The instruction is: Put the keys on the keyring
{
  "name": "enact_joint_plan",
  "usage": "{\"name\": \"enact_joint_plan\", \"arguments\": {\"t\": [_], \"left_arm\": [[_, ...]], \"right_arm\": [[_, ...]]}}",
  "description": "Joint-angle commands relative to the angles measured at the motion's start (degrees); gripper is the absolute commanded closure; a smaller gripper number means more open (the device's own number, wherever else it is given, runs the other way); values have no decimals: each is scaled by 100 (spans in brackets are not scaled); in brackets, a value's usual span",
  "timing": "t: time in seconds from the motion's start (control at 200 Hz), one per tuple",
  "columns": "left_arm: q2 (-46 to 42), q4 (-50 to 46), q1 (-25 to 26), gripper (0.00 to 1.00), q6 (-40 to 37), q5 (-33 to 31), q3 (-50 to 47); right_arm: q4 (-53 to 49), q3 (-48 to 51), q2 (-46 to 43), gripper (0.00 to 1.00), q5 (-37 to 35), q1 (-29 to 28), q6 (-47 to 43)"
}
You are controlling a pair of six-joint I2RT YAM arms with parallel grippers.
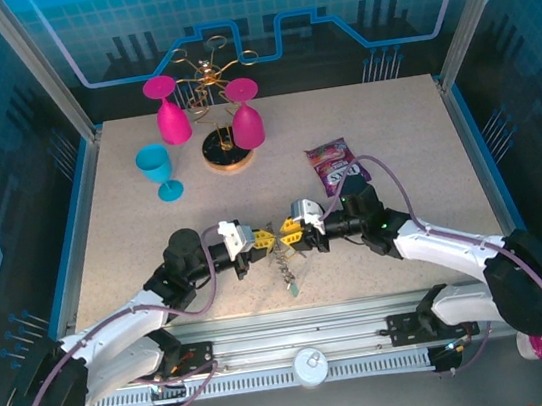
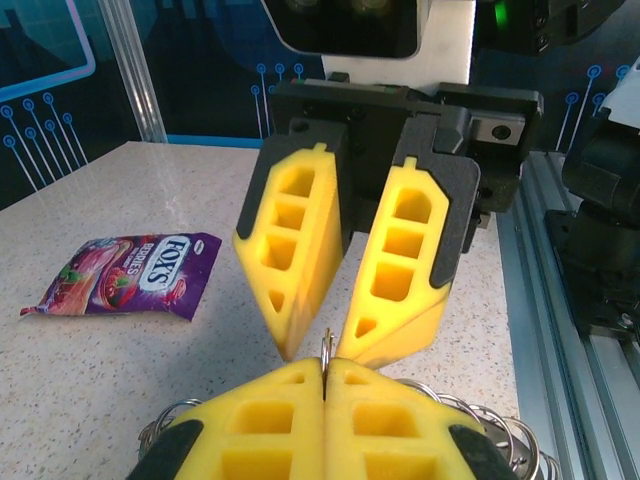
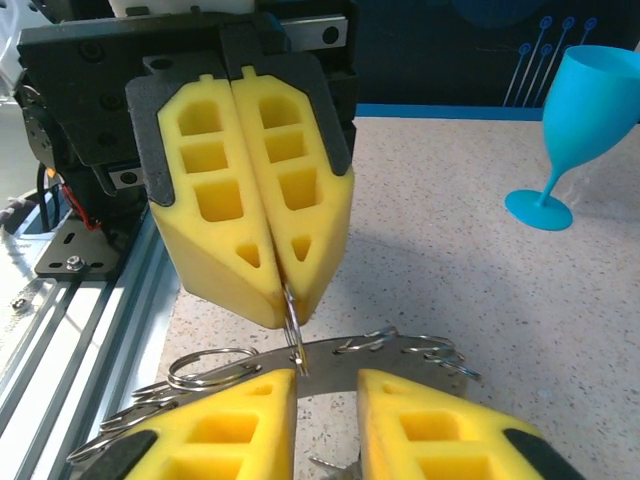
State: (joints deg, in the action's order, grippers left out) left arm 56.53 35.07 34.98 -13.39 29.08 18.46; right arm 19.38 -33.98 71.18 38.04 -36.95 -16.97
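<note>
Well above the table, near middle, top view: left gripper (image 1: 258, 240) and right gripper (image 1: 291, 230) meet tip to tip, with the keyring (image 1: 280, 254) hanging between them
Key (image 1: 291, 284): pale tag, just below the keyring; I cannot tell whether it is already on it
Far side, top view: pink goblets (image 1: 170, 114), blue goblet (image 1: 157, 168) and gold rack (image 1: 210, 90), all well apart from the work; candy bag mid-table, just beyond the right gripper
Left wrist view, left fingers (image 2: 270, 430): pressed together, pinching a thin wire loop (image 2: 326, 345) that stands up from the keyring
Left wrist view, right fingers (image 2: 400, 260): tips apart, one on either side of that loop, not gripping it
Left wrist view, surroundings: more of the keyring's loops fan out low on the right; the candy bag lies flat on the left
Right wrist view, left gripper: clamped on the loop, which runs down to the keyring's flat grey band (image 3: 390, 362)
Right wrist view, right fingers: apart, with the band crossing just beyond the gap; nothing held
Step in hand: by my reading, the left arm presents the keyring by one loop while the right lines up on it; with no key in the right fingers, this looks like steadying or re-gripping, not threading
Next move calls for: the right fingers closing squarely on the band or loop without tugging it out of the left pinch; then a key has to be brought to a loop, which needs fine alignment on such thin wire
</note>
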Motion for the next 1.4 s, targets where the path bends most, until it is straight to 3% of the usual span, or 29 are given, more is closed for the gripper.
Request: {"name": "enact_joint_plan", "arguments": {"t": [0.0, 0.21, 0.29, 0.41, 0.475, 0.625, 0.735, 0.836, 1.086, 1.206, 1.396], "left_arm": [[34, 420, -56, 100, 97, 227, -23], [119, 566, -50, 100, 161, 240, -39], [138, 608, -56, 100, 187, 238, -44], [107, 416, -64, 100, 193, -110, 15], [26, -255, -79, 72, -35, -245, 182], [-55, -1900, -72, 65, -729, -408, 761], [-48, -2632, -77, 67, -1117, -448, 1111], [4, -3050, -75, 72, -1414, -381, 1354], [239, -3107, -76, 82, -1573, -179, 1595], [288, -2926, -70, 84, -1488, -80, 1621], [198, -2525, -70, 96, -1351, -19, 1526]], "right_arm": [[357, -161, 87, 78, 250, -67, 1], [540, -210, 212, 84, 362, -93, 74], [454, -279, 264, 100, 401, -100, 43], [-13, -438, 205, 100, 329, -78, -168], [-722, -681, 148, 100, 264, -67, -477], [-2409, -1343, 104, 100, -87, -140, -1330], [-3735, -1969, 231, 100, -503, -314, -2036], [-4286, -2314, 306, 100, -797, -408, -2346], [-5032, -2985, 630, 100, -1184, -686, -2814], [-5108, -3164, 770, 100, -1188, -793, -2847], [-5030, -3172, 832, 100, -1238, -851, -2691]]}}
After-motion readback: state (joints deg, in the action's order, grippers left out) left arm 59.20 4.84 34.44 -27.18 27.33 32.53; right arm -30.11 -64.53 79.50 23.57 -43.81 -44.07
